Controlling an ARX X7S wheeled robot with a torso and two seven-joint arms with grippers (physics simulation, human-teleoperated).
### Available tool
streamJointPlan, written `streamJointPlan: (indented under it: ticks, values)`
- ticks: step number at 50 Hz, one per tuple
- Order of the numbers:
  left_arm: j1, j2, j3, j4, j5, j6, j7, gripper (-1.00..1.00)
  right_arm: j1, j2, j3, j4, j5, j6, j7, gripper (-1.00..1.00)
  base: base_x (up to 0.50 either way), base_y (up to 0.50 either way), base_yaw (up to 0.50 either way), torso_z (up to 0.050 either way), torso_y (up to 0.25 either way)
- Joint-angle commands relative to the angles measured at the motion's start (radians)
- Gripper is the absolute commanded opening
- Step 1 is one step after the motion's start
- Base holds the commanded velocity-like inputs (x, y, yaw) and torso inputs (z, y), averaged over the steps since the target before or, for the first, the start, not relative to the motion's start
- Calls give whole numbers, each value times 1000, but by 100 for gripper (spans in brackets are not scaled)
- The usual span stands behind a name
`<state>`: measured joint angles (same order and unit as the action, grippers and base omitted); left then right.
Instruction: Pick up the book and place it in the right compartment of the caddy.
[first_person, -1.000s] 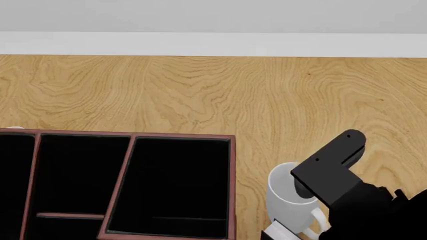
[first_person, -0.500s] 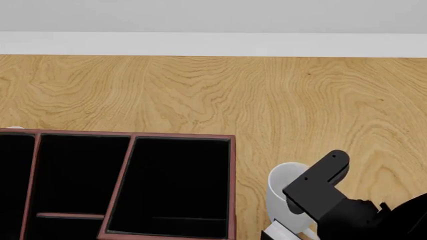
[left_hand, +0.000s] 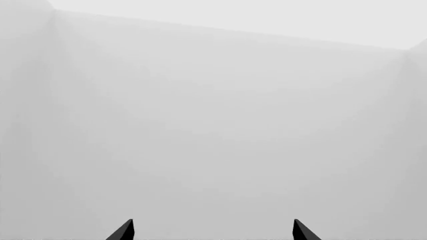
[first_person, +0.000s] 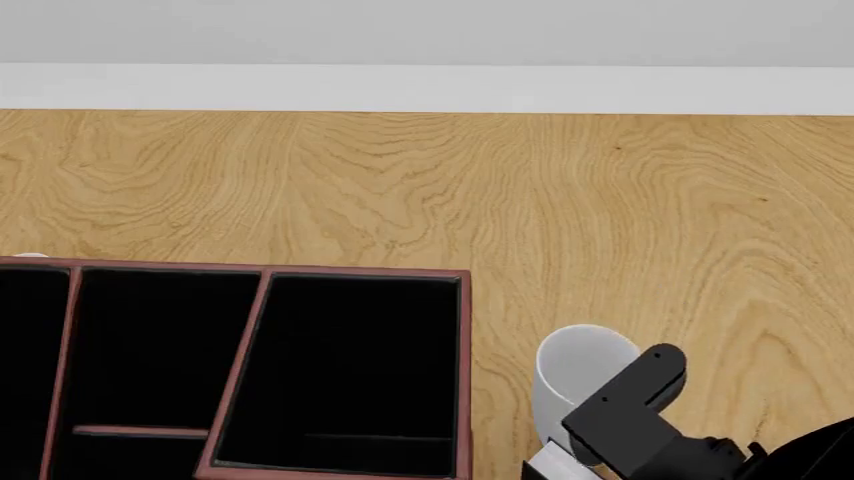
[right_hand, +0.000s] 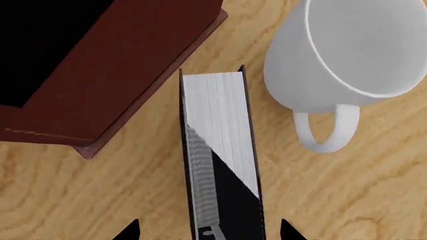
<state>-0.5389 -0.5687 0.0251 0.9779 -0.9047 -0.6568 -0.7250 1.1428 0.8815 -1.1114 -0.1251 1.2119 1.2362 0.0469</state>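
The black book (right_hand: 220, 130) stands on edge on the wood, white page edges up, between the caddy (right_hand: 127, 65) and a white mug (right_hand: 353, 50). My right gripper (right_hand: 210, 231) is open, one fingertip on each side of the book, not touching it. In the head view only a white sliver of the book (first_person: 545, 464) shows at the bottom edge, under my right arm (first_person: 627, 415). The caddy (first_person: 465, 380) lies at the lower left, its right compartment (first_person: 347, 370) black and empty. My left gripper (left_hand: 212, 232) is open and faces a blank pale wall.
The white mug (first_person: 581, 372) stands close to the right of the caddy, its handle towards the near right. The wooden tabletop (first_person: 534, 200) stretches behind to a pale wall. The caddy's other sections (first_person: 147, 340) lie to the left.
My right arm has slid down and towards the near edge in the head view, uncovering more of the mug. The caddy and mug have not moved.
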Motion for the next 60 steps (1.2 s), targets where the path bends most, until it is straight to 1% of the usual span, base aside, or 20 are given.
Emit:
streamJointPlan:
  ticks: [1,2,3,17,28,42,51,58,60]
  values:
    - [9,0,12,-13,15,15,6,100,-34,5,-23,6,-23,-29,-16,100,0,0,0,0,0]
    - [8,0,14,-14,16,16,7,100,-34,6,-25,3,-28,-30,-16,100,0,0,0,0,0]
    - [9,0,15,-16,18,18,8,100,-32,8,-24,1,-26,-28,-17,-100,0,0,0,0,0]
    - [16,-5,15,-18,16,32,6,100,-15,22,-9,-34,9,-6,7,-100,0,0,0,0,0]
    - [10,-14,6,-7,-5,38,-7,100,31,80,59,-136,138,48,93,-100,0,0,0,0,0]
    - [9,-30,-8,4,-20,50,-21,100,98,217,164,-315,447,88,301,-100,0,0,0,0,0]
    - [15,-29,-4,-1,-19,64,-18,100,167,321,198,-408,664,82,450,-100,0,0,0,0,0]
    - [15,-34,-4,1,-24,69,-22,100,220,368,221,-440,760,62,520,-100,0,0,0,0,1]
    - [15,-37,-6,4,-28,70,-23,100,258,379,232,-436,800,73,540,-100,0,0,0,0,0]
